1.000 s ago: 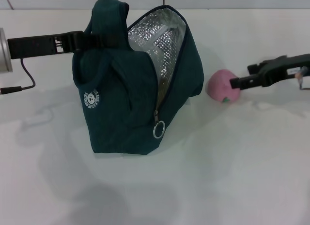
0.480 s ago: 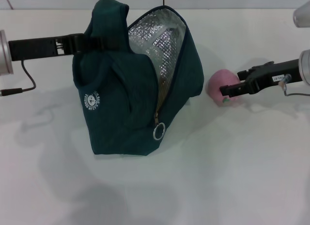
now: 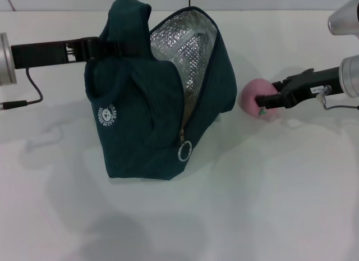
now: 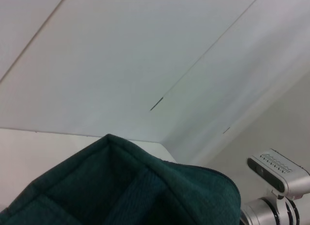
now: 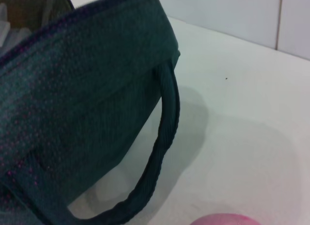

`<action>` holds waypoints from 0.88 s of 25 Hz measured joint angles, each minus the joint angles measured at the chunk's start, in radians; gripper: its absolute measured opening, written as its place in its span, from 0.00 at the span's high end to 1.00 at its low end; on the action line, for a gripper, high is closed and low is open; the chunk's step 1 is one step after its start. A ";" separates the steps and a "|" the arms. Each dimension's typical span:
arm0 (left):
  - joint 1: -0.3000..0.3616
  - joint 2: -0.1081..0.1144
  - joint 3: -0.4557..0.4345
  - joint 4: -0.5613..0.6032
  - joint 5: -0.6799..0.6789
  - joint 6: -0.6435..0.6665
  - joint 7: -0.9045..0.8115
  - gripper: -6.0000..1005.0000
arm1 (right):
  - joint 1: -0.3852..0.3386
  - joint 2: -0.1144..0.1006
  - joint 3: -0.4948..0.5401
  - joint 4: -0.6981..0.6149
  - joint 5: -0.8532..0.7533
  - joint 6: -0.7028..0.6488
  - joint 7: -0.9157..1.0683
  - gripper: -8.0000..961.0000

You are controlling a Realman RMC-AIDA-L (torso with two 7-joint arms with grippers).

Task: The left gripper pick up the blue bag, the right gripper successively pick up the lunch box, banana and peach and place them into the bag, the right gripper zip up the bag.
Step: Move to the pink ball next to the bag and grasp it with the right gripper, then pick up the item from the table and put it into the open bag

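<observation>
peach [image 3: 255, 96] | right pincer [image 3: 267, 101] closing on it | left pincer [image 3: 96, 47] grasping blue bag [image 3: 151, 104], fingertips hidden

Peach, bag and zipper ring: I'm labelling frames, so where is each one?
peach [image 3: 253, 97], head view, its pink left side.
blue bag [image 3: 134, 132], head view, its front fabric panel.
zipper ring [image 3: 184, 152], head view, the metal pull loop.

We find very little we can read. The blue bag [image 3: 151, 104] carries a small round white logo [image 3: 106, 114] on its front panel, left of the zipper ring; a ring of lettering runs around it, but we cannot make out the words. A small white label [image 3: 317, 90] on the right arm is likewise illegible.
</observation>
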 joint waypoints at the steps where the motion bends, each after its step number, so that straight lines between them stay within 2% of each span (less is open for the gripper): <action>1: 0.000 0.000 0.000 0.000 0.000 0.000 0.000 0.96 | 0.000 0.000 -0.001 -0.001 0.001 0.002 0.000 0.28; 8: 0.000 0.000 -0.001 0.000 0.000 0.000 0.000 0.96 | 0.006 0.000 -0.001 0.002 0.001 0.004 -0.005 0.47; 13: 0.000 0.001 -0.002 0.000 0.000 0.000 0.001 0.96 | 0.006 -0.001 -0.001 -0.001 0.001 0.004 -0.005 0.66; 22: 0.002 0.001 -0.002 0.000 -0.005 0.000 0.002 0.96 | -0.001 -0.001 -0.002 -0.010 0.001 -0.009 -0.006 0.75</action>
